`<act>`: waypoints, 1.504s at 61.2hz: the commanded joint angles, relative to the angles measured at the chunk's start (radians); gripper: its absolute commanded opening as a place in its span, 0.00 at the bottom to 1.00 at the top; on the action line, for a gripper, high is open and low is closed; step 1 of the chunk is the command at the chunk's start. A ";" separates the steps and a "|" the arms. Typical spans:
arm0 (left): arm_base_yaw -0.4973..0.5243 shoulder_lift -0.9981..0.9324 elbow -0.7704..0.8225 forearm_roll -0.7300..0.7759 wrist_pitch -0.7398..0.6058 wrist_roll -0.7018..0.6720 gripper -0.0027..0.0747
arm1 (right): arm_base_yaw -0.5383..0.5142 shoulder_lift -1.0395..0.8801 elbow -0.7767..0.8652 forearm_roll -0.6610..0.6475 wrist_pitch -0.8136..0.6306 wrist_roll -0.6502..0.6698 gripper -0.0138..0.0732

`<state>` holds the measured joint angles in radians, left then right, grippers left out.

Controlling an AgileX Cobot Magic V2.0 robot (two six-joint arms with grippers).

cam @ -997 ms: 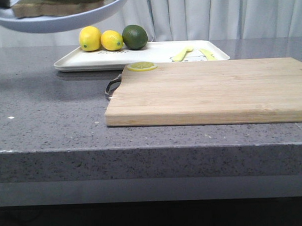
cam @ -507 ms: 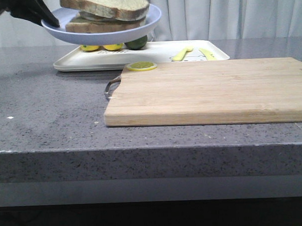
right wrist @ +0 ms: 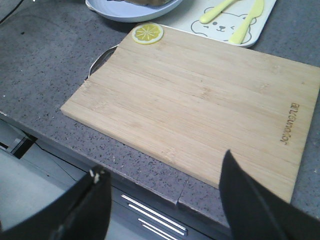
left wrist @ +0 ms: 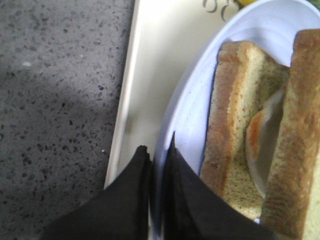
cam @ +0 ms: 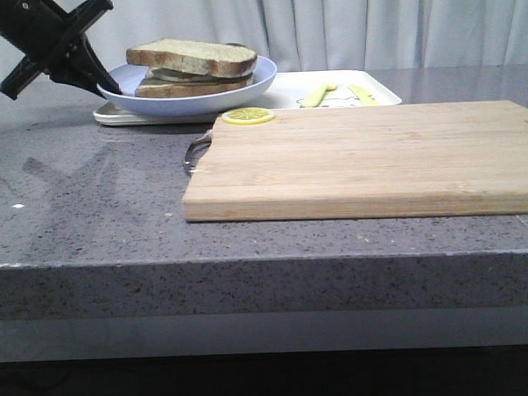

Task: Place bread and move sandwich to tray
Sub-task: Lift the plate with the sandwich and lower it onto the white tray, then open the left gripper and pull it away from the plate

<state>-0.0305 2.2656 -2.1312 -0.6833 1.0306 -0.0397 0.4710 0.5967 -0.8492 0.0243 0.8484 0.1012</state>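
Note:
The sandwich lies on a pale blue plate: two bread slices with a white fried egg between them, the top bread a little askew. My left gripper is shut on the plate's left rim, one finger above it and one below. The plate sits low over the left end of the white tray; I cannot tell whether it touches it. My right gripper is open and empty, above the counter's front edge and out of the front view.
A wooden cutting board with a metal handle fills the counter's middle and right. A lemon slice lies on its far left corner. Yellow toy cutlery rests on the tray's right half. A curtain hangs behind.
My left gripper has carried the plate with the sandwich down and back, from high near the camera to the tray's left end. It now hides the lemons and lime.

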 commanded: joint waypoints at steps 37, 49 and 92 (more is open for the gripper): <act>-0.001 -0.150 -0.044 -0.005 0.014 0.076 0.35 | 0.002 0.002 -0.024 0.001 -0.067 0.000 0.72; -0.001 -0.249 -0.044 0.122 0.022 0.078 0.34 | 0.002 0.002 -0.024 0.001 -0.067 0.000 0.72; -0.210 -0.832 0.428 0.467 -0.127 0.205 0.34 | 0.002 0.002 -0.024 0.001 -0.067 0.000 0.72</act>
<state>-0.2152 1.5588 -1.7499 -0.2405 1.0112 0.1596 0.4710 0.5967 -0.8492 0.0243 0.8484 0.1012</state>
